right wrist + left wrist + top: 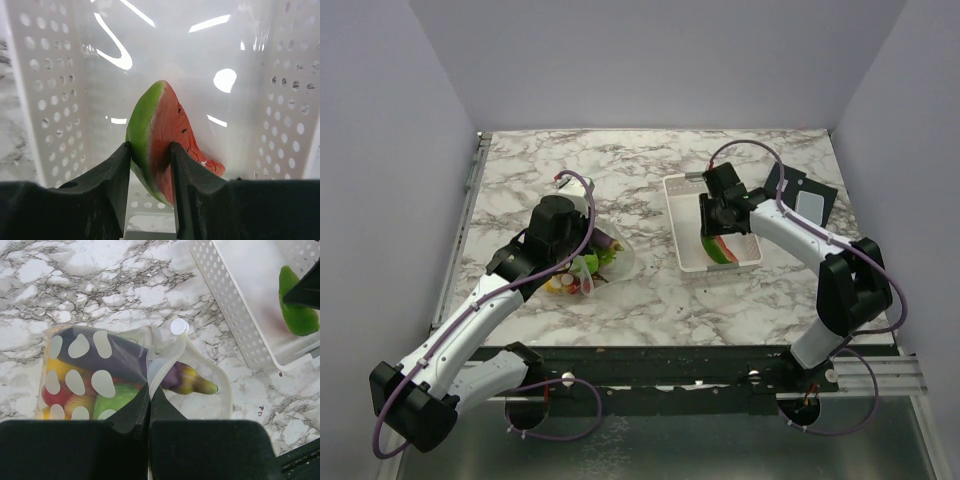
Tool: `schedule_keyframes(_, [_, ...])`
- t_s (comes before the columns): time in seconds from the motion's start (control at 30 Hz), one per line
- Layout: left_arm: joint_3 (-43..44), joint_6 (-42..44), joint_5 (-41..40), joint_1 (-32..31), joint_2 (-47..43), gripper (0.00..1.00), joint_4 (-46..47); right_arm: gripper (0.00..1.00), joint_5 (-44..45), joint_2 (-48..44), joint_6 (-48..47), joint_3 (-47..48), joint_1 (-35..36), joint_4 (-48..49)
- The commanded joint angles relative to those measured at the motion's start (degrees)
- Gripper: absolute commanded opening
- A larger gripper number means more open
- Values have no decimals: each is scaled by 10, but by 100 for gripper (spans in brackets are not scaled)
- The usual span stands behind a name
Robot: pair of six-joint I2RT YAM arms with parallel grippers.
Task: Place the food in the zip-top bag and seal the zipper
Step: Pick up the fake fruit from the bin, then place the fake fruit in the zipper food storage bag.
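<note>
The zip-top bag (95, 370) lies on the marble left of centre, with a dark eggplant (117, 357), red, yellow and green food showing through it. A purple-yellow piece (192, 382) lies in its open mouth. My left gripper (149, 390) is shut on the bag's pale mouth edge, the zipper (165, 357). In the top view the bag (605, 262) sits just beyond the left gripper (578, 262). My right gripper (150, 146) reaches into the white basket (45, 90) and is shut on the watermelon slice (160, 120). From above, the right gripper (716, 235) stands over the watermelon slice (722, 250).
The white perforated basket (672, 215) stands right of centre, its corner near the bag in the left wrist view (225, 300). A dark flat object (810, 200) lies at the back right. Purple walls close in the table on three sides.
</note>
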Motion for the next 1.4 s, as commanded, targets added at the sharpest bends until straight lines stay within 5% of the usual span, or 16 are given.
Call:
schedule_keyframes(0.0, [4, -3, 2, -4, 1, 0, 8, 24, -23, -48, 11, 19, 0, -3])
schedule_keyframes(0.33, [4, -3, 2, -3, 0, 0, 8, 20, -44, -112, 20, 9, 0, 30])
schedule_keyframes(0.73, [4, -3, 0, -4, -1, 0, 8, 20, -242, -223, 53, -24, 16, 131])
schedule_keyframes(1.37, [6, -25, -7, -3, -10, 0, 13, 18, -395, -274, 282, -146, 84, 514])
